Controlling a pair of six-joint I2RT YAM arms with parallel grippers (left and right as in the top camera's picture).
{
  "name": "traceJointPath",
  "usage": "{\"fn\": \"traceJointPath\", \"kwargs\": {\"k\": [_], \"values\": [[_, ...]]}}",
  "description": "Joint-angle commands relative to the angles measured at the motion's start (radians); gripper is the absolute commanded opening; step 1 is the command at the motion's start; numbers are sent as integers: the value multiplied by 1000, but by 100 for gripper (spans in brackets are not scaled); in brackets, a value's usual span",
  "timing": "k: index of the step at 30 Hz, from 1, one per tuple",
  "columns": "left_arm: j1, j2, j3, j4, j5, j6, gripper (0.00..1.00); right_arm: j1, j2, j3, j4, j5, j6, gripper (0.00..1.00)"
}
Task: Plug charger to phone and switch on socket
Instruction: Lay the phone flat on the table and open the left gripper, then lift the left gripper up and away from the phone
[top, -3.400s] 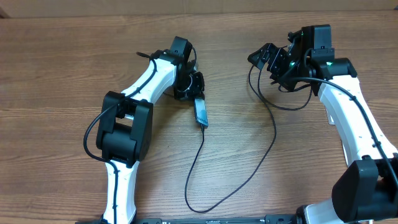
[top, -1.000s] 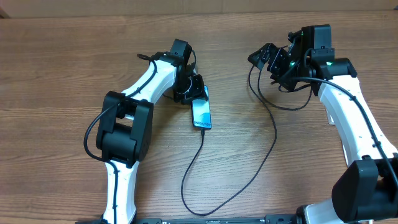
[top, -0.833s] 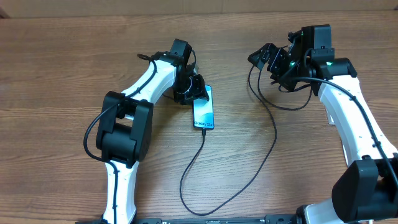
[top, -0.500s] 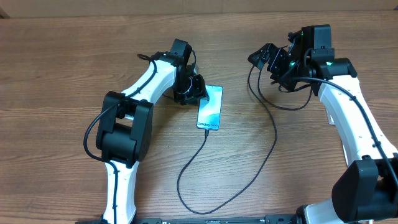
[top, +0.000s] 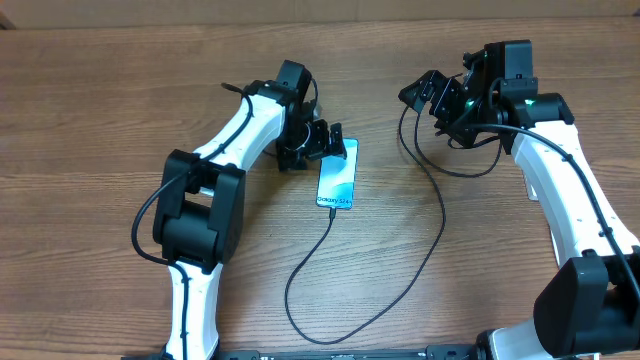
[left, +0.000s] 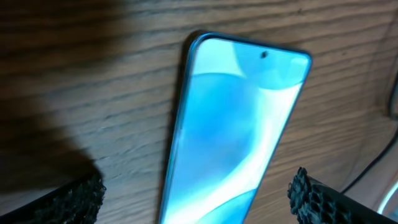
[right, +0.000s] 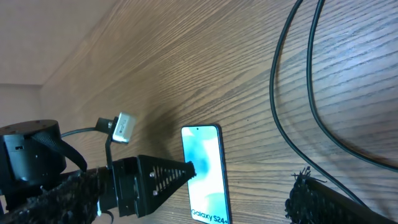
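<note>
The phone (top: 337, 175) lies flat on the wooden table with its cyan screen up, and it fills the left wrist view (left: 236, 124). My left gripper (top: 324, 142) is open over the phone's far end. Its fingertips (left: 74, 199) stand wide on either side of the phone without holding it. The charger, a thin black cable (top: 420, 260), meets the phone's near end, loops toward the front edge and runs up to the right arm. My right gripper (top: 426, 93) hangs open at the back right with nothing between its fingers, and its view takes in the phone (right: 204, 168) and the cable (right: 292, 99). The socket is out of view.
The left arm's white links (top: 235, 130) stretch from the front edge to the phone. The right arm (top: 560, 180) runs along the right side. The table's back edge (top: 150, 30) lies along the top. A small white connector (right: 124, 127) hangs on the left wrist's own wiring.
The phone has tipped over from standing on its edge to lying flat, screen up. My left gripper has opened and let go of it. The right arm has not moved.
</note>
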Motion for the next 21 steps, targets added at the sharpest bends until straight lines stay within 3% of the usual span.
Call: {"fn": "traceJointPath", "kwargs": {"k": [1,13,21], "values": [[30,8,32,-35,-79,84,100,-7,-28,9,5,11,-8,100],[42,-205,143,-190,-430,149,99,-6,-28,9,4,27,-8,100],[42,-399,143,-252,-573,150,100,-6,-28,9,1,29,-8,100]]}}
